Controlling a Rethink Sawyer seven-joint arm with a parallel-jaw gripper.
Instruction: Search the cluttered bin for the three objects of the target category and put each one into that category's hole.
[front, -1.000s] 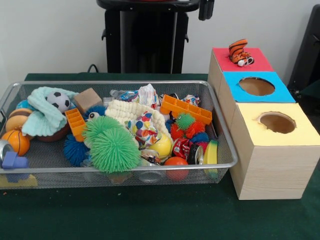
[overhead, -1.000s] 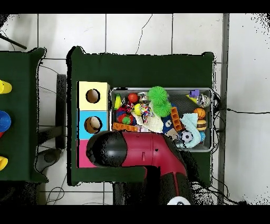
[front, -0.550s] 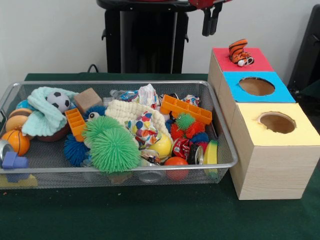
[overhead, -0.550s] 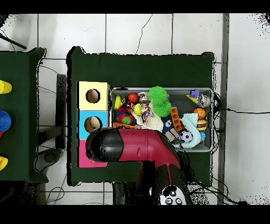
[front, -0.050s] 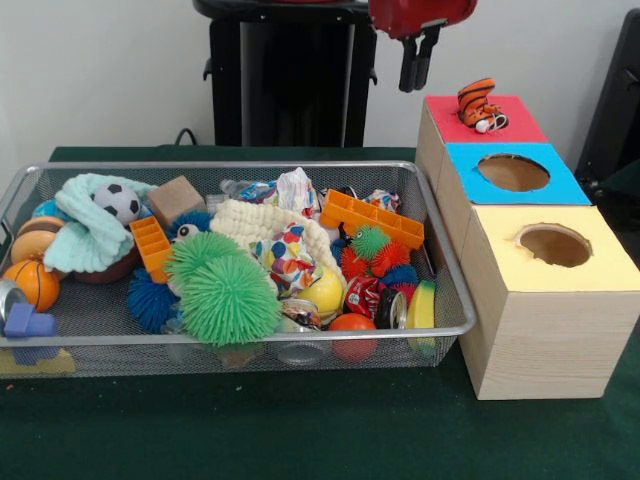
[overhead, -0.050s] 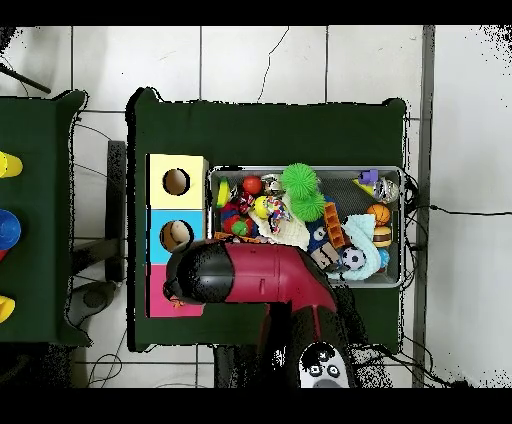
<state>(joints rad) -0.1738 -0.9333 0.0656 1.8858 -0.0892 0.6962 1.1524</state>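
A wire mesh bin (front, -0.050s: 452, 285) is full of mixed toys: green spiky balls (front, -0.050s: 228, 295), a soccer ball (front, -0.050s: 118, 202), an orange block (front, -0.050s: 372, 217), a soda can (front, -0.050s: 368, 297) and several more. To its right stand three boxes, with a red top (front, -0.050s: 512, 127), a blue top (front, -0.050s: 470, 165) and a yellow top (front, -0.050s: 500, 230). A striped tiger plush (front, -0.050s: 479, 104) lies on the red top. My gripper (front, -0.050s: 417, 75) hangs closed and empty, high above the bin's far right corner, left of the red box. In the overhead view the arm (overhead, -0.050s: 250, 275) hides the gripper.
Round holes show in the blue top (front, -0.050s: 513, 172) and the yellow top (front, -0.050s: 555, 245). In the overhead view the arm covers part of the red box (overhead, -0.050s: 158, 297) and the bin's nearest edge. Another green table (overhead, -0.050s: 35, 200) with coloured objects stands at the left.
The gripper has come down from the top edge, with more of the red arm now showing. The toys and the tiger plush have not moved.
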